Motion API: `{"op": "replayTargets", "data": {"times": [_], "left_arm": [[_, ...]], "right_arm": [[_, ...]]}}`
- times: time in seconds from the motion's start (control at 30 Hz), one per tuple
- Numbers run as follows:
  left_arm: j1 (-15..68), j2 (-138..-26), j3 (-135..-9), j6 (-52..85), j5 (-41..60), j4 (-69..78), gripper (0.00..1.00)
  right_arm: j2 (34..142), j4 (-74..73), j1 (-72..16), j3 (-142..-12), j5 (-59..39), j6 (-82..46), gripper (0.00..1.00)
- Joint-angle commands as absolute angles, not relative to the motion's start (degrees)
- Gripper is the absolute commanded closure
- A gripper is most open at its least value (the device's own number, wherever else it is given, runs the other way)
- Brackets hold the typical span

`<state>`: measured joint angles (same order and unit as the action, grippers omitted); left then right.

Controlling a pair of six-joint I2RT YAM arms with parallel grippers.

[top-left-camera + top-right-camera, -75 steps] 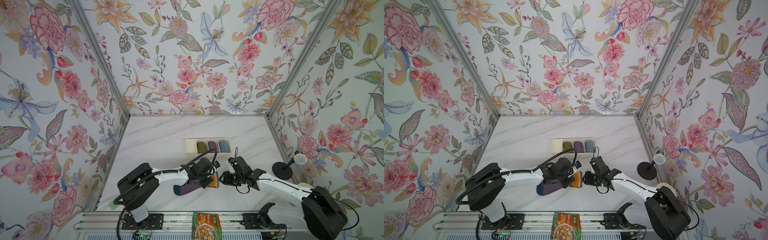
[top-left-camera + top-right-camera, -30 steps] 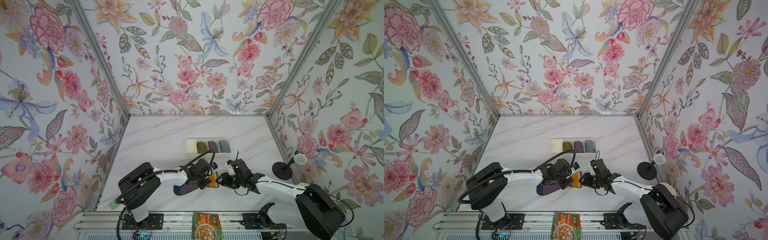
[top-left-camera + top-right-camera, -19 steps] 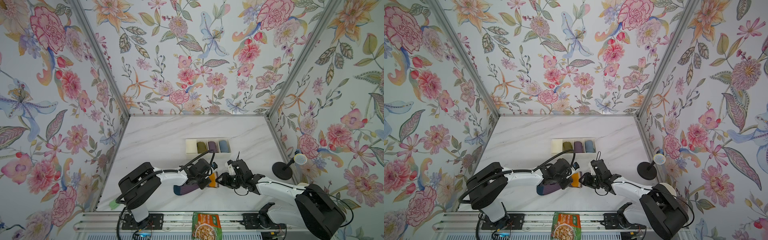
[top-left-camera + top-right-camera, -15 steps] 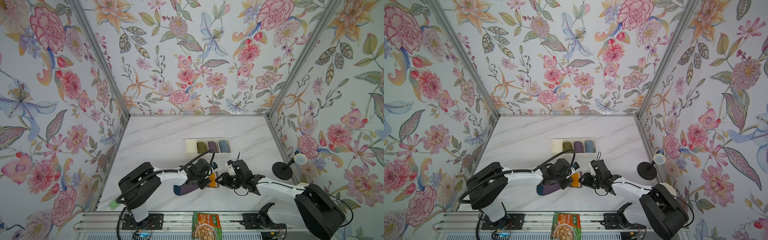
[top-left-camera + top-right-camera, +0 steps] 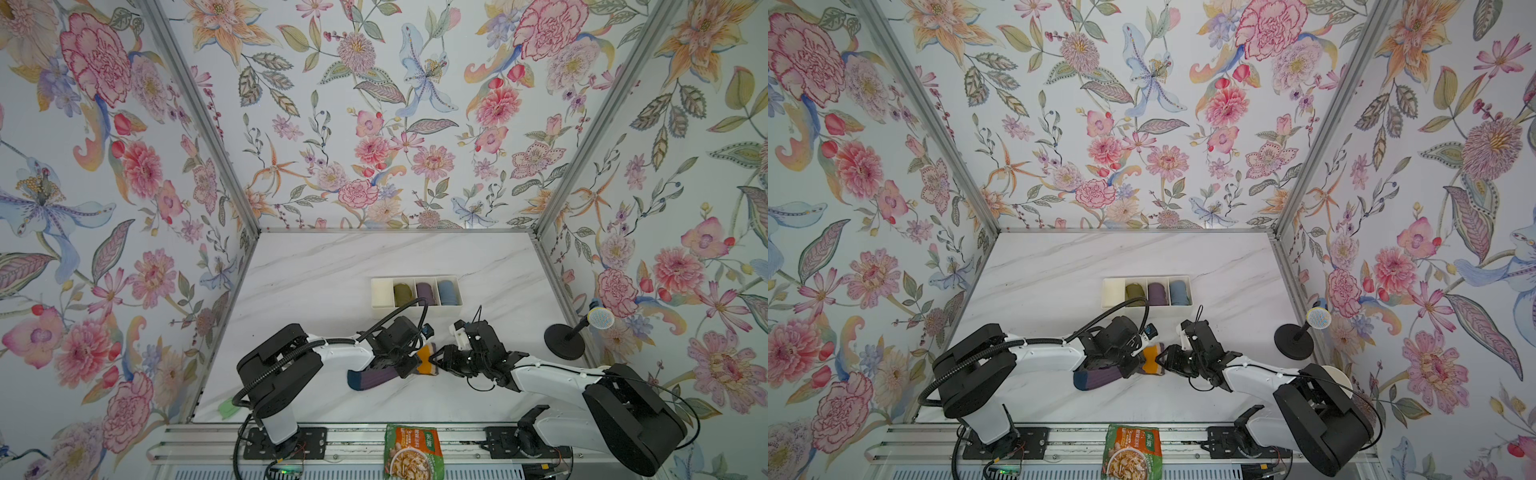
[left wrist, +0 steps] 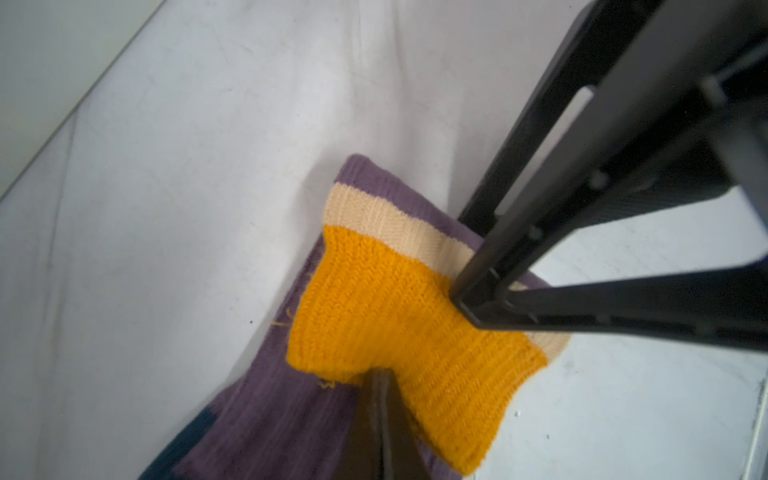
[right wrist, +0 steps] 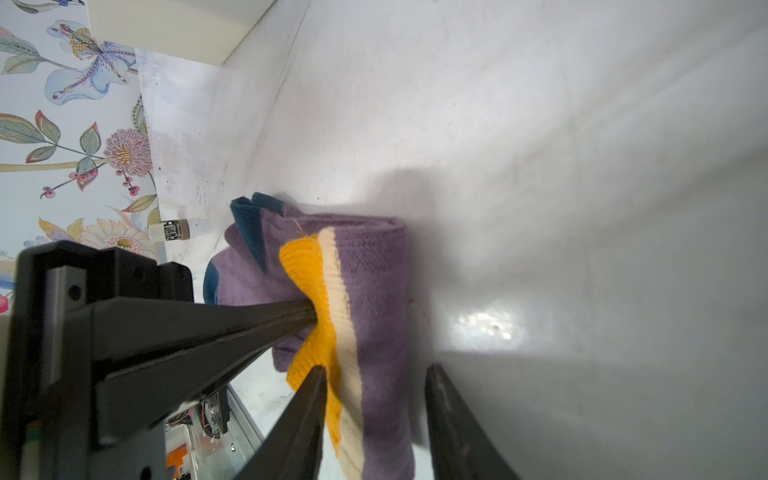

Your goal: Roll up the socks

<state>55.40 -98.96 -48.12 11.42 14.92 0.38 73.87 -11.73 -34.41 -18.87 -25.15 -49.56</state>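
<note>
Pinching the mustard cuff [image 6: 374,311] of the socks [image 5: 374,377], the left hand [image 6: 379,376] is fully closed on a small pucker of fabric. The right hand [image 7: 374,368] stands half-wide, its fingers [image 7: 307,415] straddling the folded end without clamping it. The socks lie near the front of the desk [image 5: 332,270], between the two arms, with the navy toe trailing free. To do this well, the right hand should probably bite the opposite cuff edge. A one-sided pull risks slipping the thin pinch or loosening the fold.
</note>
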Motion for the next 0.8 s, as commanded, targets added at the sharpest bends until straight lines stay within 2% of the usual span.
{"op": "replayTargets", "data": {"times": [0.0, 0.27, 0.4, 0.77], "left_arm": [[54.60, -100.54, -46.67, 12.22, 16.21, -0.49, 1.00], [54.25, -101.16, -46.41, 12.39, 16.83, 0.09, 1.00], [54.20, -101.34, -46.54, 12.39, 16.95, 0.26, 1.00], [53.99, -101.60, -47.81, 12.48, 17.84, 1.17, 1.00]], "right_arm": [[75.54, -11.60, -34.01, -17.06, -24.85, -50.32, 0.59], [75.58, -14.63, -33.84, -16.49, -25.51, -50.68, 0.65], [72.31, -14.47, -33.88, -16.68, -23.91, -50.07, 0.72], [66.26, -5.03, -34.15, -19.52, -19.39, -45.02, 0.73]]}}
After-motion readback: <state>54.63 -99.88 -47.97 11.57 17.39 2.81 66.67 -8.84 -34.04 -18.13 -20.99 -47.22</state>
